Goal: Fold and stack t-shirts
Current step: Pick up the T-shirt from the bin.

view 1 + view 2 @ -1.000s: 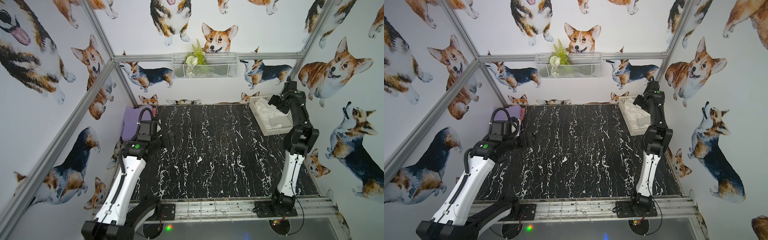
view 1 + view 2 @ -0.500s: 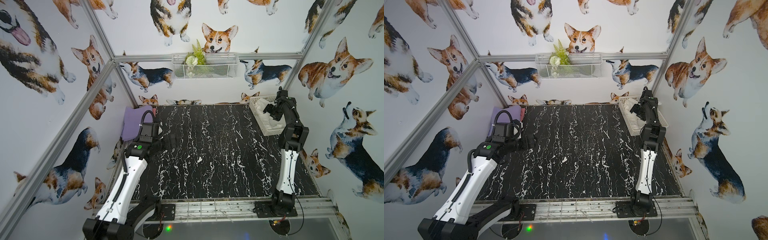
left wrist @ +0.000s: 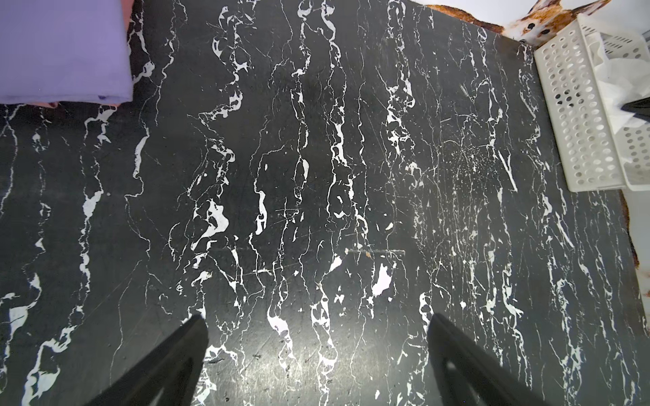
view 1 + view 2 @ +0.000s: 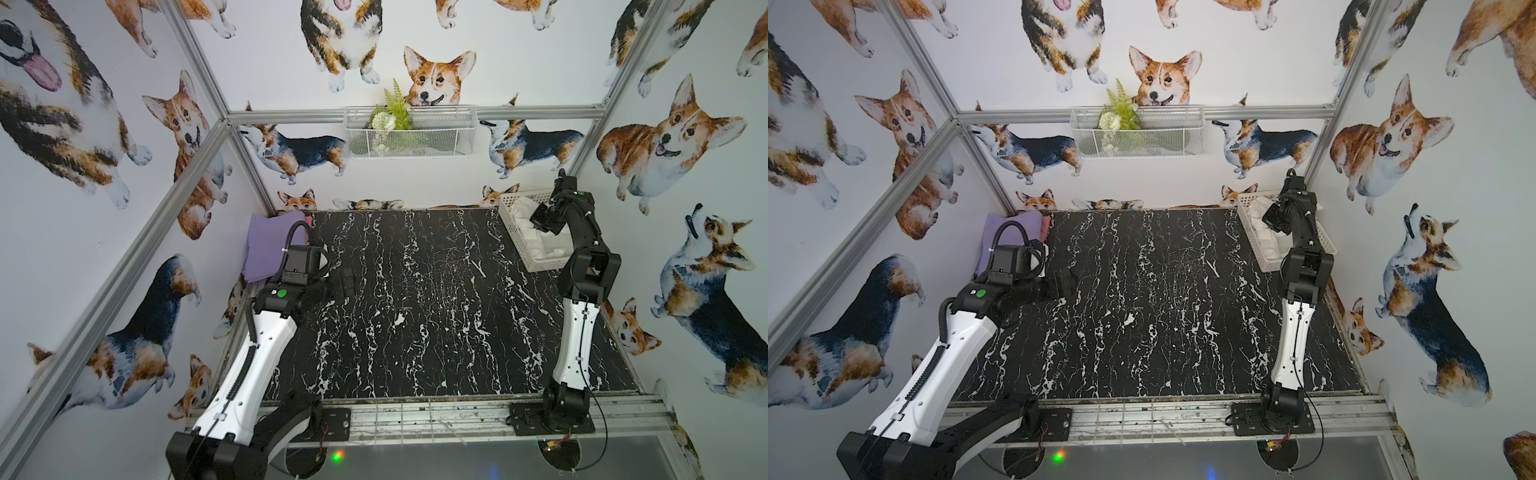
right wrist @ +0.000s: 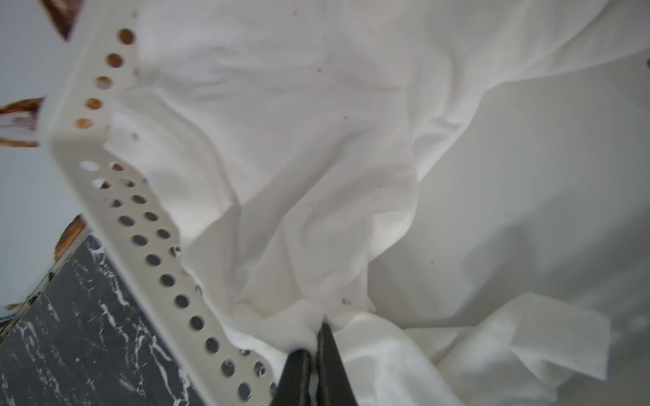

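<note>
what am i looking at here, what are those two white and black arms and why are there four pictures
Two robot arms stand at the near edge of a black marble-look table. Two pictures look down from overhead, nearly the same view; the other two come from a camera on each arm's wrist. At the table's far left corner lies a folded lavender shirt, with a pinkish cloth showing at its edge. At the far right sits a white holed basket holding a crumpled white shirt. The right tool is pinched shut on that white shirt. The left tool hangs open over bare table, holding nothing.
</note>
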